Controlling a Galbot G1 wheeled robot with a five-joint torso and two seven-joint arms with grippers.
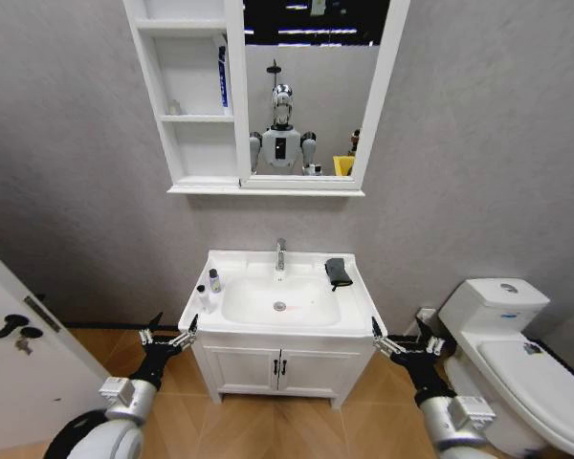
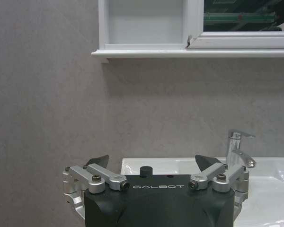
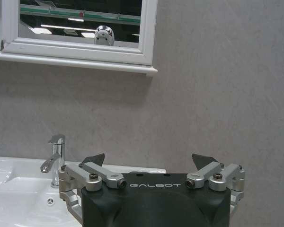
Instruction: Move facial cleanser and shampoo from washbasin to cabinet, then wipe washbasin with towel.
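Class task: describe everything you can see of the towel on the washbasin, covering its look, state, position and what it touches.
The towel is a small dark grey-black cloth, soft-looking and folded into a compact bundle. It lies on the back right corner of the white washbasin rim, to the right of the chrome faucet and clear of the oval bowl. Only the rim touches it; both grippers hang open below the basin's front corners.

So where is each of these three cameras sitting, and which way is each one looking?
Head view: up on the robot's head, looking forward and down at the washbasin, cabinet and towel; both arms show, left gripper and right gripper low, open.
Left wrist view: behind the left gripper, facing the wall, cabinet above.
Right wrist view: behind the right gripper, facing the wall.
Both wrist views share the faucet.
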